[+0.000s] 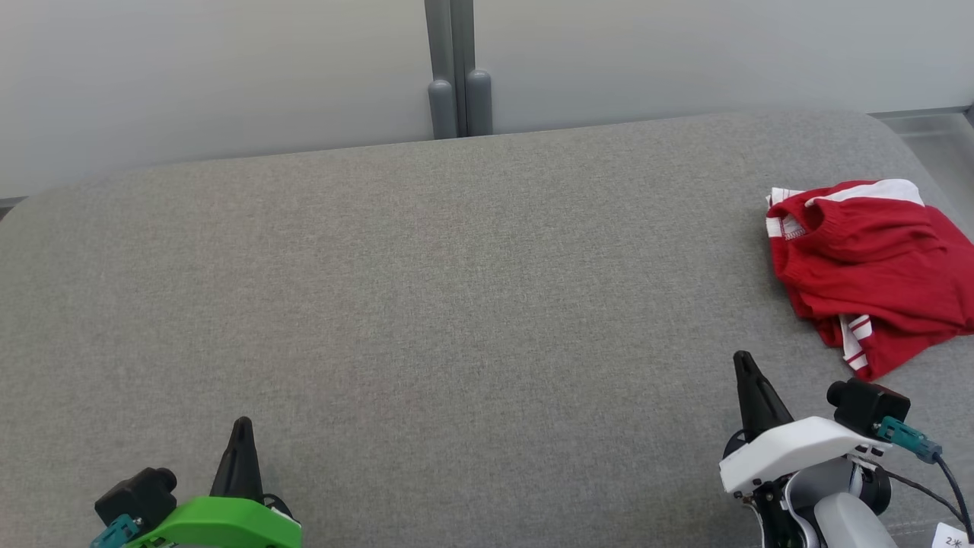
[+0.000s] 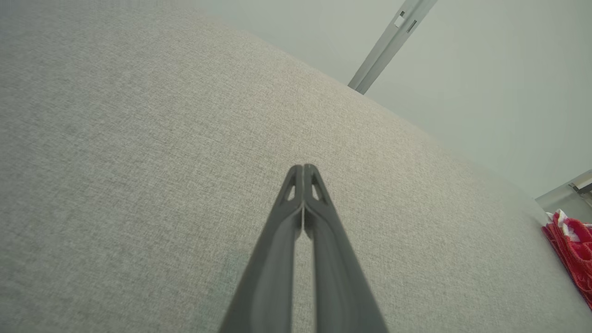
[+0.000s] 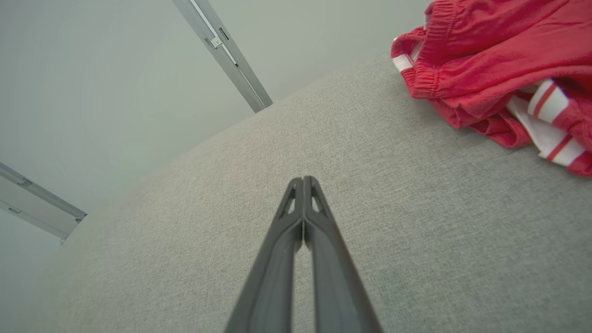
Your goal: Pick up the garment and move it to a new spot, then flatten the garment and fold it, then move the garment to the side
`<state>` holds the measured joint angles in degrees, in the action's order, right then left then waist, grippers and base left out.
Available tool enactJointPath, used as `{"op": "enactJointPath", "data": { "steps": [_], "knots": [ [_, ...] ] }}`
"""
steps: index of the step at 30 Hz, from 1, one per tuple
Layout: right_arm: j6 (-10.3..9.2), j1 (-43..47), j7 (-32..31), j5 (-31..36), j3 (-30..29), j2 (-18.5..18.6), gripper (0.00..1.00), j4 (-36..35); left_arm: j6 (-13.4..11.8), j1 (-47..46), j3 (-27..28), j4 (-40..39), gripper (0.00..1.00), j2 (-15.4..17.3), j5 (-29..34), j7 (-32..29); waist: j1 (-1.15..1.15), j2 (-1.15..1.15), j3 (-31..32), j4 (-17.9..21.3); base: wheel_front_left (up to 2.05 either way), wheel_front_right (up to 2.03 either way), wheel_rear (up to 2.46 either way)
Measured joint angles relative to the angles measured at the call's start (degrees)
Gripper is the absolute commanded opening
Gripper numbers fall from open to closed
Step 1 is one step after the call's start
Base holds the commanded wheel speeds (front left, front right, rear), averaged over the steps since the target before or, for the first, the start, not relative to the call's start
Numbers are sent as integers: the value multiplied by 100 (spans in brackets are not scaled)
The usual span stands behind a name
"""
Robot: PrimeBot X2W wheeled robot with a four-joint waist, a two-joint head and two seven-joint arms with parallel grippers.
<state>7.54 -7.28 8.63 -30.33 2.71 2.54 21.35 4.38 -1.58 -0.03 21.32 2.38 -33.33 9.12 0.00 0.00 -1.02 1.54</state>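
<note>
mostly a wide grey fabric cushion (image 1: pixel 426 304) with rounded corners, backed by a pale wall (image 1: pixel 213 76) and a grey vertical post (image 1: pixel 456 68). red shorts (image 1: pixel 867 266) with white stripes lie crumpled at its far right edge. left gripper (image 1: pixel 242 426) and right gripper (image 1: pixel 742 361) hover over the near edge, both clenched, grasping nothing.

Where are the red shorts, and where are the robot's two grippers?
red shorts (image 1: pixel 875 259): head view, middle of the crumpled red cloth.
left gripper (image 1: pixel 242 423): head view, tip of its shut fingers.
right gripper (image 1: pixel 743 359): head view, tip of its shut fingers.
</note>
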Motion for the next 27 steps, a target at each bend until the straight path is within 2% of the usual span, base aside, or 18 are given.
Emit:
{"op": "enactJointPath", "data": {
  "steps": [27],
  "knots": [
    [-1, 0, -581, -2202, -358, 1, 0, -212, 101, -111, 199, -270, 0, 5, -2102, -505, 0, 0, 21, -40, 0, 0, 0]
  ]
}}
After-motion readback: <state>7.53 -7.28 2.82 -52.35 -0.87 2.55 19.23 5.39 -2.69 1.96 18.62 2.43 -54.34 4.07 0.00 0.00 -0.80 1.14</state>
